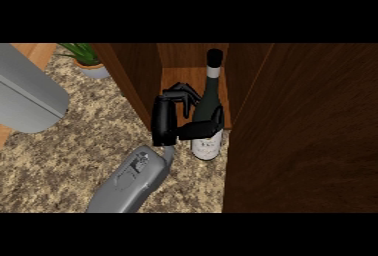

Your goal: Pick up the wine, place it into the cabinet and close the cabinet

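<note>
Nearest to me is a grey forearm [133,180] that rises from the lower edge of the head view and slants up and to the right toward the cabinet. I take it for the robot's left arm, though only this one arm shows and I cannot be sure. Its black left hand [173,120] sits at the mouth of the cabinet [295,140], curled round the wine bottle [209,107]. The thumb crosses the front of the bottle just above the pale label, while the fingers [181,95] bend round the bottle's left side and behind it, so the hand has the bottle in its grasp at about mid-body.

The bottle's long axis runs up the view, dark capped neck up and labelled base down, right at the front lip of the shelf [177,77]. Whether the base rests on the shelf or hangs just over the speckled counter [59,160] I cannot tell. The bottle lies to the right of the palm, between the cabinet's left wall and the big dark door [310,165] that stands open at the right.

By my judgement the coming move is a short push inward with the bottle kept upright, then letting go. No other hand is in sight. A potted plant [88,60] stands well off, upper left.
</note>
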Robot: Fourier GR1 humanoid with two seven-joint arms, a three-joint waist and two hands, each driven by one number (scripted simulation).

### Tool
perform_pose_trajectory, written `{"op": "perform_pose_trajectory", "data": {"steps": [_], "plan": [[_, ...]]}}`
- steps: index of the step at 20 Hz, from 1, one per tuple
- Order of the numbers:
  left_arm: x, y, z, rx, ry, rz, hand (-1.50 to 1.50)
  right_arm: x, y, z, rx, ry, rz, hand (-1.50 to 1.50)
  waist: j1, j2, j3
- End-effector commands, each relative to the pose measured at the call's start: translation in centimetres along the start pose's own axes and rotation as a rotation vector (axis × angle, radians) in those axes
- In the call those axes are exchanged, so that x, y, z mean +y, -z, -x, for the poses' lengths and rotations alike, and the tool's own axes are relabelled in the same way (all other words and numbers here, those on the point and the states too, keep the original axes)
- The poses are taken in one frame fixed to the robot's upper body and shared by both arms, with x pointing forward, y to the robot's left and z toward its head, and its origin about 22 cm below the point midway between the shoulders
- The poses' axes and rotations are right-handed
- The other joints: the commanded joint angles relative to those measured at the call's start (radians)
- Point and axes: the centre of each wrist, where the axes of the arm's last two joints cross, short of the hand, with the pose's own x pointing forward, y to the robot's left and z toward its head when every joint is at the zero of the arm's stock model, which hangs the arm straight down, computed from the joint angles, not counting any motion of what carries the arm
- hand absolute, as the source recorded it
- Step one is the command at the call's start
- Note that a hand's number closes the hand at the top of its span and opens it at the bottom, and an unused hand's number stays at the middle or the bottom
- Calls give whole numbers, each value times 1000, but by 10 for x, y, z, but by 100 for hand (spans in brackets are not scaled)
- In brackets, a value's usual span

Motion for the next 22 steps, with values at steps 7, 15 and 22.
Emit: {"op": "perform_pose_trajectory", "data": {"steps": [7,15,22], "plan": [[13,18,9,33,6,-29,150,8,-26,-25,-43,50,-41,-150,4,-1,0],[28,37,28,89,-28,-25,150,11,-4,-10,-60,62,-19,-150,5,2,0],[29,63,35,85,42,-48,150,1,-22,-15,-61,63,-48,-150,-10,3,1]]}}
